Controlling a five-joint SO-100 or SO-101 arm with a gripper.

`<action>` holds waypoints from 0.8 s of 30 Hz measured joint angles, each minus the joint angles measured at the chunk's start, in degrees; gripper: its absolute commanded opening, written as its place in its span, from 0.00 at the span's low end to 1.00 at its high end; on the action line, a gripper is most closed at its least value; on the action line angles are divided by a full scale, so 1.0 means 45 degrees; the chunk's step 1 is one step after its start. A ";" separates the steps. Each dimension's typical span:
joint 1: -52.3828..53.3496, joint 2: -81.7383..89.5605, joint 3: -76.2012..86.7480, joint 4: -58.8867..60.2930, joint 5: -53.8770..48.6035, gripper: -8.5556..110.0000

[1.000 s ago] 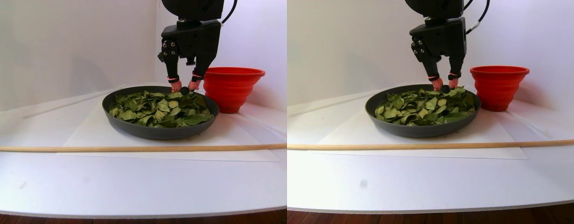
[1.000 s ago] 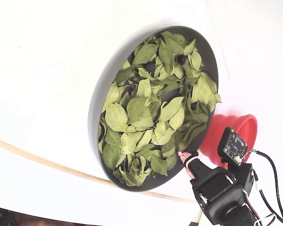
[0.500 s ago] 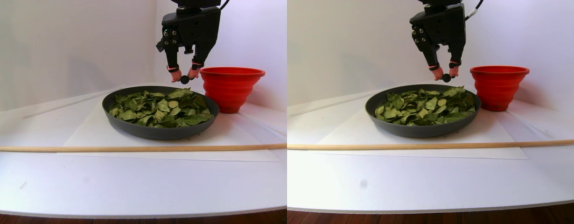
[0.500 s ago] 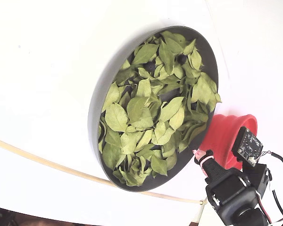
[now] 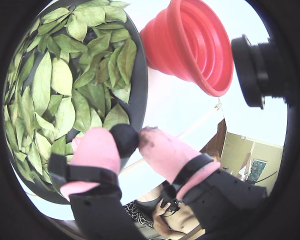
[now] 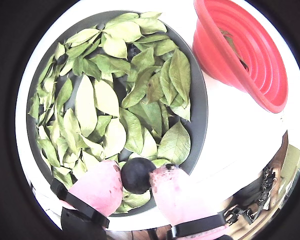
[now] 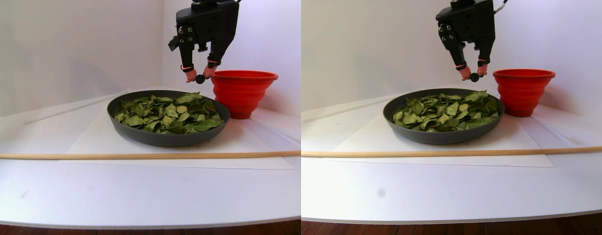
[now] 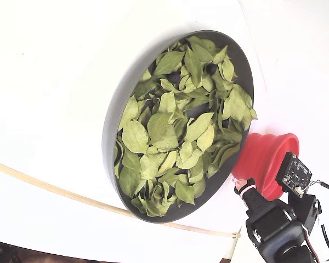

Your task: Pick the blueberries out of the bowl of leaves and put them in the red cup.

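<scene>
My gripper [image 6: 137, 176] pinches one berry [image 6: 136, 175] between its two pink fingertips [image 6: 100, 187]; the berry is round, so it has no long axis to speak of. In the stereo pair view I hang in the air with my fingers pointing down, the berry [image 7: 199, 79] level with the rim of the cup [image 7: 243, 93] and just left of it, above the far right edge of the bowl [image 7: 154, 136]. In both wrist views the berry sits over the bowl's near rim, with the leaves [image 6: 115, 95] spread flat behind it, lying at all angles.

The cup stands upright, mouth up, touching or nearly touching the bowl's right side in the stereo pair view; I cannot tell which. In a wrist view something dark lies inside the cup [image 6: 250, 50], too blurred to name. Another dark round spot shows among the leaves near the bowl's far side [image 6: 134, 50], maybe a berry, partly covered.

In the fixed view my black body [image 8: 277, 233] is cut off at the bottom right corner, and the berry itself is hard to make out there. A thin wooden rod [image 7: 134, 155] lies across the table [image 7: 134, 196] in front of the bowl.
</scene>
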 measured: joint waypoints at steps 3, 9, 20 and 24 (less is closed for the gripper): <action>0.0098 0.0000 -0.0039 0.0000 -0.0078 0.15; 0.0293 0.0000 -0.0488 0.0000 -0.0293 0.15; 0.0820 -0.0020 -0.1621 -0.0371 -0.0586 0.15; 0.0977 -0.0176 -0.1914 -0.0664 -0.0664 0.15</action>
